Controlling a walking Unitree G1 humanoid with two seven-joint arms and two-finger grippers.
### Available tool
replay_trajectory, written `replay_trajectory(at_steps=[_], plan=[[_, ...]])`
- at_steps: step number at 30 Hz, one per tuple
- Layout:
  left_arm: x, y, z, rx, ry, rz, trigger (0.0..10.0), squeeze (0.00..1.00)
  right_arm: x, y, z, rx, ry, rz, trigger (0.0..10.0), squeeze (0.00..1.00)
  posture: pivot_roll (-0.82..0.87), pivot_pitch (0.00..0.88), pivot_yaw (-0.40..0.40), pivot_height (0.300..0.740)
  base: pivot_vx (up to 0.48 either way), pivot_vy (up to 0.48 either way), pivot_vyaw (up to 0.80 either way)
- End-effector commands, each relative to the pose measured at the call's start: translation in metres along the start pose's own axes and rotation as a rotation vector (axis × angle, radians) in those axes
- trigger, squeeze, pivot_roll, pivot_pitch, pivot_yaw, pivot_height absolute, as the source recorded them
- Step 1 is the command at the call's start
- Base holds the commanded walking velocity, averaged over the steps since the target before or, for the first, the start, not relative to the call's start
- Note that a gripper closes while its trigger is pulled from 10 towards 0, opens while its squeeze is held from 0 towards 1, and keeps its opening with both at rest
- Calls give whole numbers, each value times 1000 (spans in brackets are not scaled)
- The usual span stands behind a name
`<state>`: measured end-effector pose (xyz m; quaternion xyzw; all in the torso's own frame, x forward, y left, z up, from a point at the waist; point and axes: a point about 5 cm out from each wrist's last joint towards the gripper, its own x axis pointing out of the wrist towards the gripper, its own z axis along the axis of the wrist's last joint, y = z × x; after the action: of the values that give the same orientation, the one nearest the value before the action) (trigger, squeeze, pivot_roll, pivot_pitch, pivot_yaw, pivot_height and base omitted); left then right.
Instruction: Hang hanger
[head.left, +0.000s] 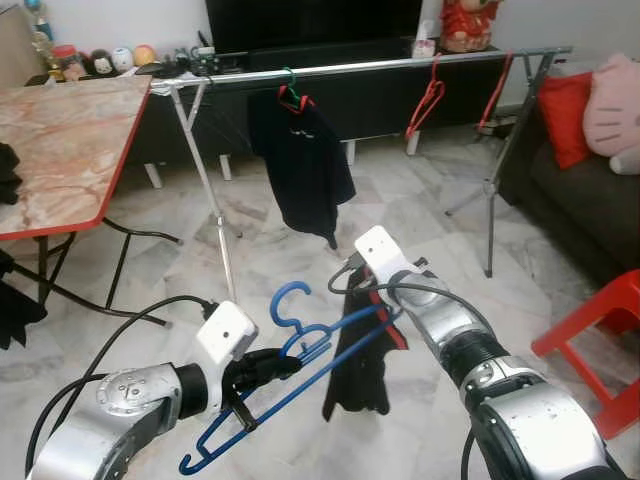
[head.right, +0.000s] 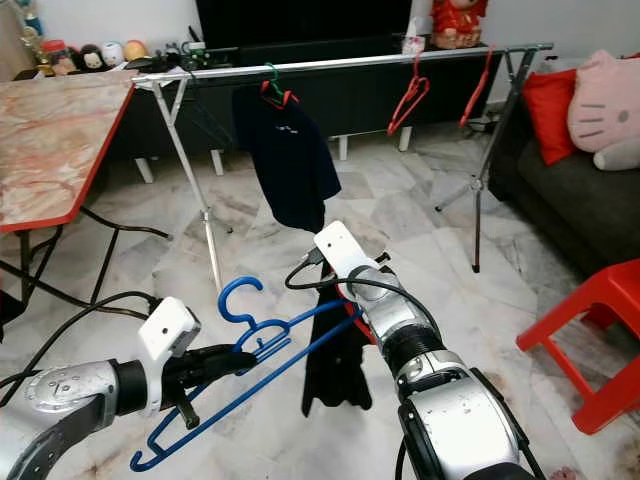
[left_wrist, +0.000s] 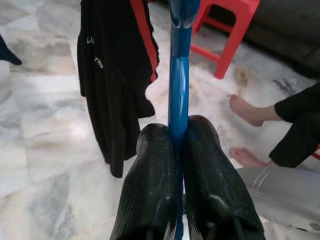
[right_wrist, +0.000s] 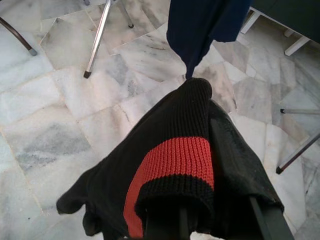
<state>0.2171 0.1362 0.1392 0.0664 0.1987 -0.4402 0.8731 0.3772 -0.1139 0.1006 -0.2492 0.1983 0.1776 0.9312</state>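
Hanger and garment held above the floor.
Left pincer (left_wrist: 177, 150) clamps the blue hanger (head.left: 300, 375); right pincer (head.left: 372, 300) grips the black garment (head.left: 360, 370).

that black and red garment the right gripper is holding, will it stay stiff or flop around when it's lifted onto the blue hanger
Likely floppy: the black and red garment hangs limp below the right gripper, draped over its fingers. Its ribbed knit cuff suggests soft fabric, probably light. The blue hanger, clamped by the left gripper, looks rigid.
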Motion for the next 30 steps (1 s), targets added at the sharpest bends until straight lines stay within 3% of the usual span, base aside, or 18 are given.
replay_trajectory(at_steps=[1,12,13,15,30], plan=[[0,0,4,45,28,41,10000,0,0,-1,12,6,-43,-7,10000,0,-102,0,9,740,0,0,0],[0,0,4,46,48,45,10000,0,1,0,18,10,-60,-1,10000,0,-95,0,9,740,0,0,0],[5,7,-1,38,67,92,10000,0,1,4,31,13,-95,24,10000,0,-93,0,10,740,0,0,0],[7,11,-2,31,71,118,10000,0,1,6,36,9,-109,38,10000,0,-96,0,7,740,0,0,0],[16,20,6,15,-4,132,10000,0,2,14,41,8,-121,75,10000,0,-87,0,2,740,0,0,0]])
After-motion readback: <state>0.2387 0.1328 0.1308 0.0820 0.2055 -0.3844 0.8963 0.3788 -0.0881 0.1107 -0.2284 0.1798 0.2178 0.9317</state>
